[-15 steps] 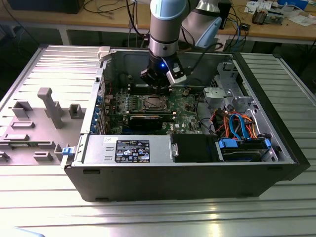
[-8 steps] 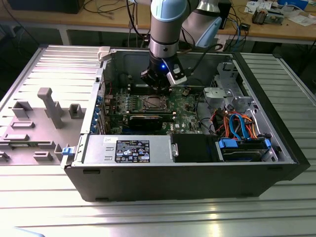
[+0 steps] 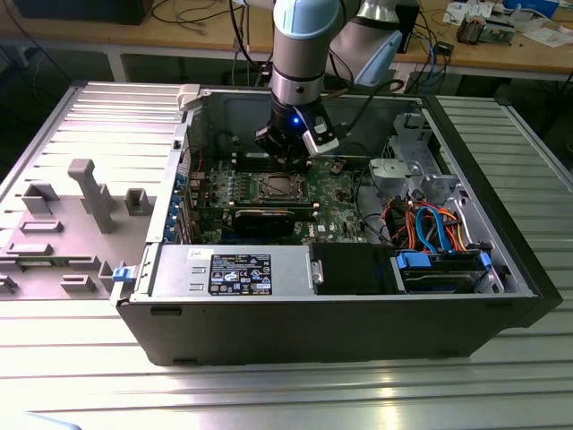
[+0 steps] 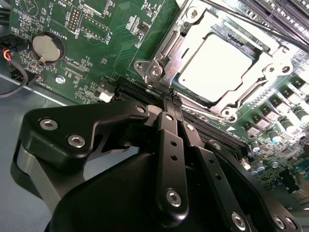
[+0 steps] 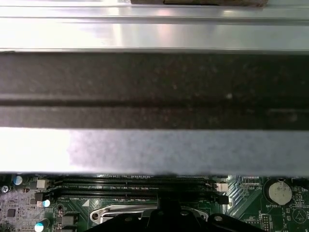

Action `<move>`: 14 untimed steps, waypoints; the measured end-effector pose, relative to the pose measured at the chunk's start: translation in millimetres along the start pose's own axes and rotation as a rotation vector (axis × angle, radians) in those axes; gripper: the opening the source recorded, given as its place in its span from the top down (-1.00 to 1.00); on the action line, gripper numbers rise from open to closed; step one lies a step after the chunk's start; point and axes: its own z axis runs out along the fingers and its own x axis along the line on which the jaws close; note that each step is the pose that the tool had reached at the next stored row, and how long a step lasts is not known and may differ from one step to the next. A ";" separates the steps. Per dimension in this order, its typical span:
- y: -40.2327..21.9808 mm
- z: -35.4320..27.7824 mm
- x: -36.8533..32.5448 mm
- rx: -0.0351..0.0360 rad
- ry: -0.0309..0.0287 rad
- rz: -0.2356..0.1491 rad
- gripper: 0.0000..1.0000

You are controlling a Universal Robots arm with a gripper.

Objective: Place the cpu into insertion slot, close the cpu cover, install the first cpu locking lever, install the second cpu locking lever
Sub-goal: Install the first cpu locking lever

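- In the second wrist view the hand [image 4: 172,99] sits nearest the camera, its 2 black fingers [image 4: 170,145] drawn together with the tips meeting and nothing between them
- The fingertips sit at the edge of the insertion slot [image 4: 161,63], touching or almost touching its shiny metal frame; I cannot tell which
- Just past the tips, the cpu [image 4: 218,65] lies flat in the slot, its pale silver top showing through the central window of the cpu cover [image 4: 258,77], which lies down around it
- A thin metal lever rod [image 4: 270,31] runs along the far side of the socket; whether it is latched I cannot tell
- Beside the socket on the green motherboard [image 4: 96,58] there is a round coin battery [image 4: 47,48] and, close to the hand, a long black memory slot [image 4: 130,89]
- In the first wrist view the memory slots [image 5: 130,186] run across the board, with the coin battery [image 5: 279,192] off to one end
- In the exterior view the arm [image 3: 303,54] reaches down into the open computer case [image 3: 340,313], which lies on the ribbed metal bench [image 3: 269,394]; the hand [image 3: 285,154] hangs just behind the socket [image 3: 276,187]
- A grey fixture tray [image 3: 63,224] lies on the bench to the exterior view's left, apart from the case
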 end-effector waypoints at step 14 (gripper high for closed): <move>-0.6 4.0 -1.4 0.0248 0.0007 0.000 0.79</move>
